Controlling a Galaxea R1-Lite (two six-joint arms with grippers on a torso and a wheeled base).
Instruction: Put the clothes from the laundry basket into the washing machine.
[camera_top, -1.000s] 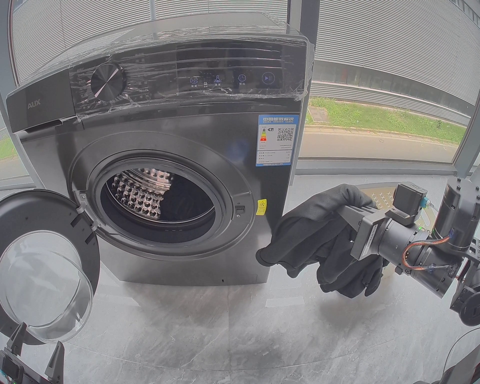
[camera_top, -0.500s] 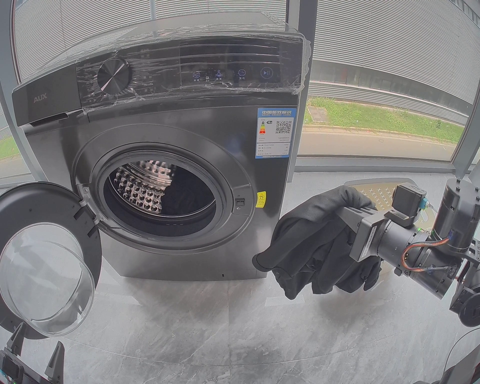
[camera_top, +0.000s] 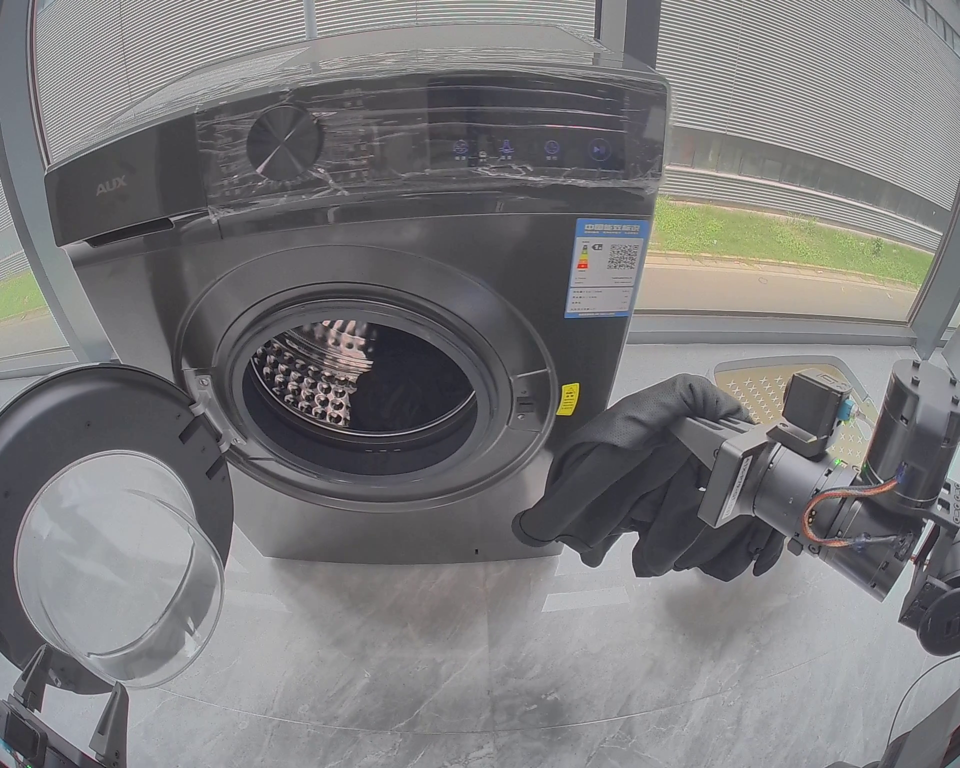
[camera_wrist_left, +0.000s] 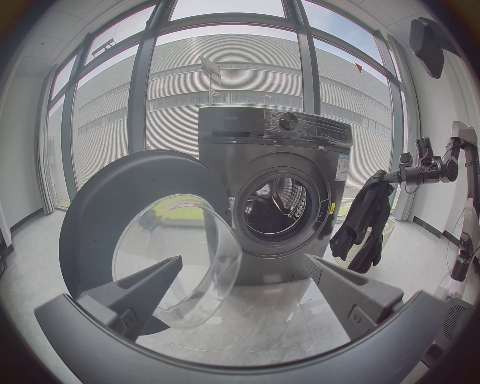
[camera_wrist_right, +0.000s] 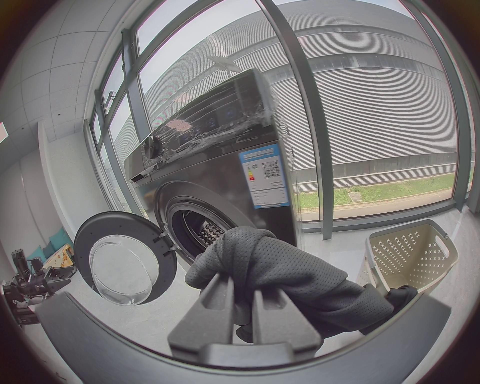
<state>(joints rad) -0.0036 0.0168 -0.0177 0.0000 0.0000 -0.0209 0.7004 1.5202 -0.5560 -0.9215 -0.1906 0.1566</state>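
Ideally the right gripper (camera_wrist_right: 244, 300), jaws clenched on the black garment (camera_top: 620, 470) drooping below them, lifts it clear of the washing machine (camera_top: 360, 400) rim ahead; the left gripper (camera_wrist_left: 240, 260) gapes empty.

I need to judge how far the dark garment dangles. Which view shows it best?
Left wrist view: the dark garment hangs in full profile from the right gripper. Head view sees it from above, foreshortened. Right wrist view catches the bunched top at the fingers.
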